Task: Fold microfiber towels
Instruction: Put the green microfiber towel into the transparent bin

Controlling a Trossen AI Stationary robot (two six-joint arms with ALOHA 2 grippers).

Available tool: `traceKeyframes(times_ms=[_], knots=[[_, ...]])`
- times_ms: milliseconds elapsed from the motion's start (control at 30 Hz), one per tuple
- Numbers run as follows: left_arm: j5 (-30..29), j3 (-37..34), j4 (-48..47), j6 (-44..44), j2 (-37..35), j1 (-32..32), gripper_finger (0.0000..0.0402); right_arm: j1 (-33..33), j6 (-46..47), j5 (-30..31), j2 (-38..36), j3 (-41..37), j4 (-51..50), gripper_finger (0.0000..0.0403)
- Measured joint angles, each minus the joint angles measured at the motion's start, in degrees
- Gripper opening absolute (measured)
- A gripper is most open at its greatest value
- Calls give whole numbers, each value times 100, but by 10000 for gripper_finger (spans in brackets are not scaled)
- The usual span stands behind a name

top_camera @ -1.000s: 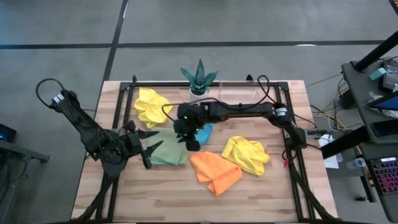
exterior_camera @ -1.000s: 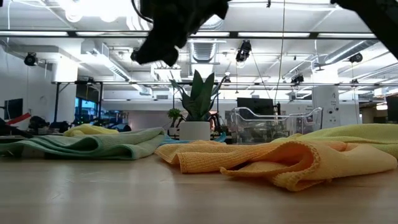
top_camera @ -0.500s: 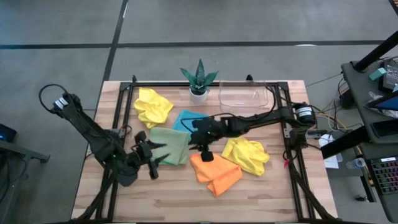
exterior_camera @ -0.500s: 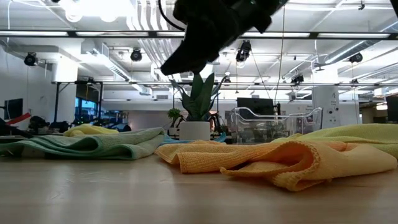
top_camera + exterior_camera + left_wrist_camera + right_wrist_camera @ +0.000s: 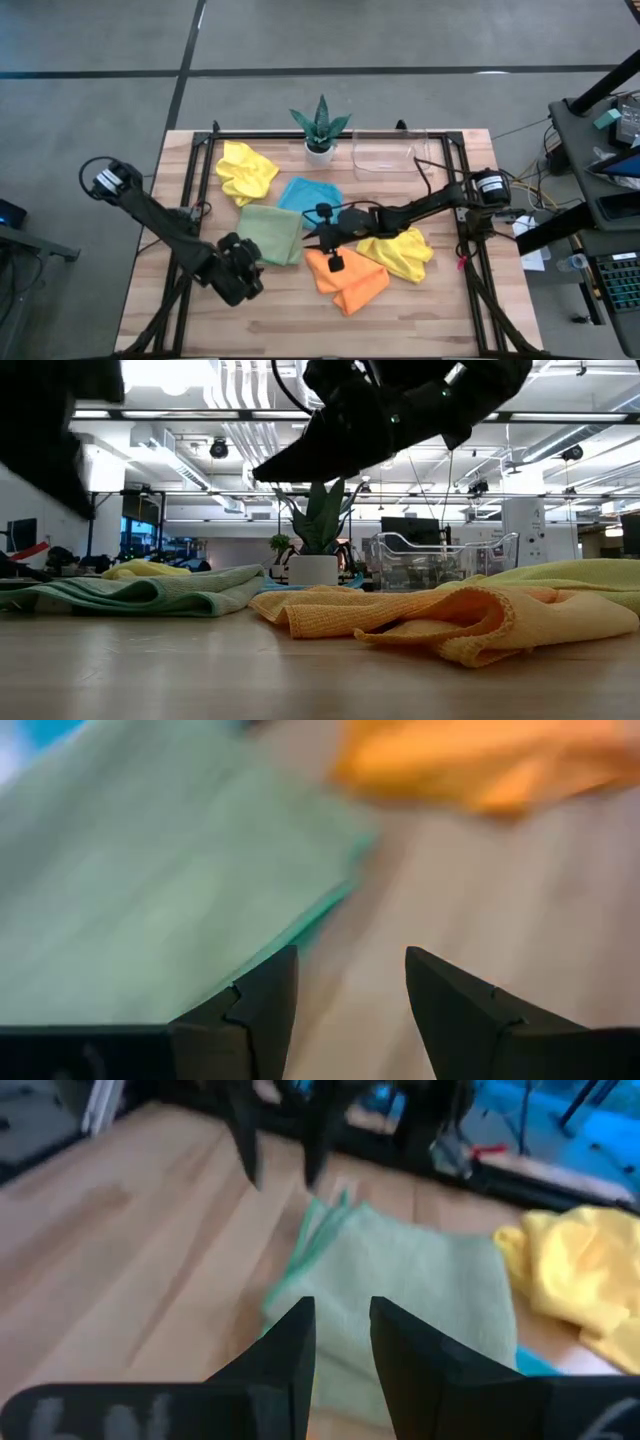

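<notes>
Green towel lies folded beside my left claw, fingers spread and empty; my right claw hovers above it, slightly parted, grasping nothing.

The left arm reached in from nine o'clock, its gripper low toward seven o'clock of the table, fingers parted with a clear gap between them and holding nothing. The right arm stretched in from three o'clock, its gripper near the centre, fingers set a narrow gap apart and empty.
</notes>
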Motion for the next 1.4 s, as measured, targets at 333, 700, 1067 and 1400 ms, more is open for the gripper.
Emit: traceKeyframes(times_ms=[333, 700, 1067, 1400], knots=[[145, -2, -540, -104, 263, 164, 171, 13, 239, 7, 219, 197, 225, 120], [-38, -2, -970, 97, 222, 260, 171, 24, 420, 3, 1467, 1546, -35, 180], [-287, -2, -980, 97, 216, 260, 171, 189, 428, -47, 2463, 3013, -1906, 187], [-310, -2, -974, 97, 215, 260, 171, 188, 525, 445, 2620, 3121, -1909, 183]])
